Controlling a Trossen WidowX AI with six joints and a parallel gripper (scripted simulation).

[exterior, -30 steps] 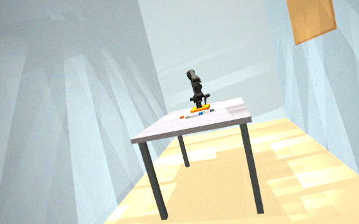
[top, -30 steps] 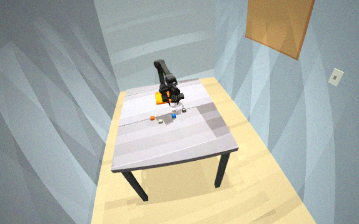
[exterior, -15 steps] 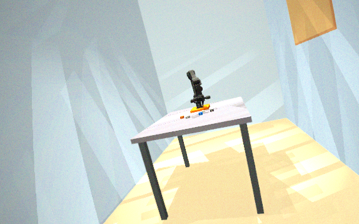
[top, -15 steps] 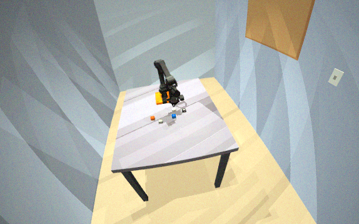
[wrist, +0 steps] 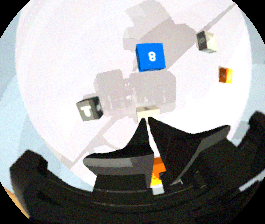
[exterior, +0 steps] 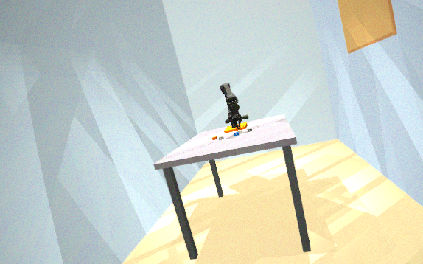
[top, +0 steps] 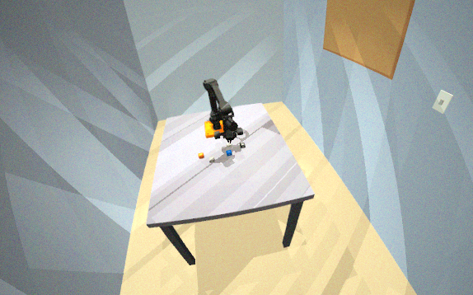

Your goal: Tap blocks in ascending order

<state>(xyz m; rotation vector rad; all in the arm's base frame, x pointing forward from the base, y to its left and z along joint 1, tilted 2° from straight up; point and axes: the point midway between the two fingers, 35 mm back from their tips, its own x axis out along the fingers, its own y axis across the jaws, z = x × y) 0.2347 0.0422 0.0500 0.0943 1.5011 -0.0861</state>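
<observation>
My gripper is shut, its tips together at the near edge of a small cream block; whether they touch it I cannot tell. The cream block's digit is not readable. A blue block shows an 8 beyond it. A dark grey block lies left in the wrist view, its white digit unclear. A pale grey block and an orange block lie right in that view, their digits unreadable.
The arm stands by an orange base plate at the back of the table. The arm's shadow falls around the blue block.
</observation>
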